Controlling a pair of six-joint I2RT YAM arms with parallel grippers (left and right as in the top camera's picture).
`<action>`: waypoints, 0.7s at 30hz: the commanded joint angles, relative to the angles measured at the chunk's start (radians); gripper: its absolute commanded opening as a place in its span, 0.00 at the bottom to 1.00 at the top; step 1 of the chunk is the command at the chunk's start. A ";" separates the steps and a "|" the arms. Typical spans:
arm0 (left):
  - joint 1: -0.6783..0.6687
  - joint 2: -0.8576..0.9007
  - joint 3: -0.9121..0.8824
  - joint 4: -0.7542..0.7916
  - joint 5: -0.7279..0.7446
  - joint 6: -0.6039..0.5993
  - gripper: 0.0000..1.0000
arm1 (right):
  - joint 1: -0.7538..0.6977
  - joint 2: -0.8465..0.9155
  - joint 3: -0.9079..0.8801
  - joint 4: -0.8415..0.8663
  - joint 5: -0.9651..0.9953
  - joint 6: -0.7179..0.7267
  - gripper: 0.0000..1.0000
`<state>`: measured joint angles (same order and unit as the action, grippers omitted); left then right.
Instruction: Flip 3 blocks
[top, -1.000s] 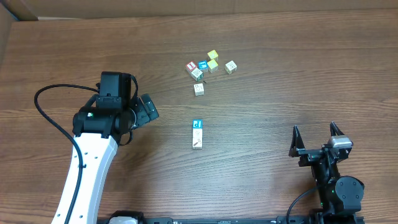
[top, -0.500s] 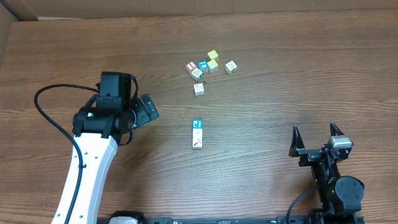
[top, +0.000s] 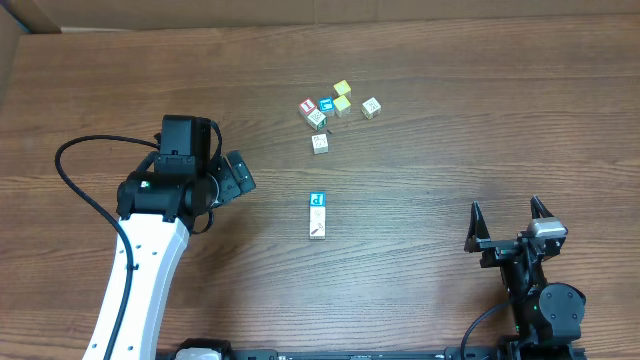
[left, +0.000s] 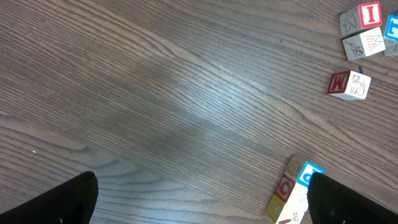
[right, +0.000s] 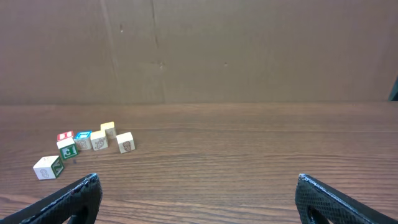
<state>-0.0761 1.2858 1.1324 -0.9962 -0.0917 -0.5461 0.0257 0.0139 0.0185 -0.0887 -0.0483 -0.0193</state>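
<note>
The wooden table (top: 450, 120) carries everything bare on its top. No tray, bowl or box is in view, so nothing sits inside anything. The left arm (top: 140, 260) reaches in from the near left, and the left gripper (top: 238, 172) hangs with its jaws spread wide and nothing between them, as the left wrist view shows. The right gripper (top: 505, 215) sits at the near right, well apart from every cube, its jaws likewise wide and empty.

A row of three cubes (top: 317, 216) lies end to end at the table's middle, near the left gripper. By my reading, the three blocks to flip are in the far cluster. The red-bordered block (top: 308, 105) has the blue-lettered block (top: 326, 105) just beside it. The green-marked block (top: 317, 118) touches or nearly touches both from the near side. Two yellow cubes (top: 342, 89) and a pale cube (top: 371, 107) sit just to their right, and an M cube (top: 320, 143) with a red side lies a little nearer.

Each block looks like light, rigid wood with smooth printed faces. It is not fragile, but it is small enough to skid or twist out of a pinch. Take one by two opposite side faces, centred. The tight packing leaves little room for a finger, so the outward faces are the likelier way in
</note>
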 joint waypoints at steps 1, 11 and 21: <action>0.005 0.008 0.010 0.002 -0.016 0.019 1.00 | -0.006 -0.011 -0.010 0.008 -0.006 -0.004 1.00; 0.005 0.018 0.010 0.002 -0.016 0.019 1.00 | -0.006 -0.011 -0.010 0.008 -0.006 -0.004 1.00; 0.005 -0.091 0.010 0.002 -0.016 0.019 1.00 | -0.006 -0.011 -0.010 0.008 -0.006 -0.004 1.00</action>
<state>-0.0761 1.2804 1.1324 -0.9962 -0.0917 -0.5461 0.0257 0.0139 0.0185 -0.0883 -0.0483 -0.0193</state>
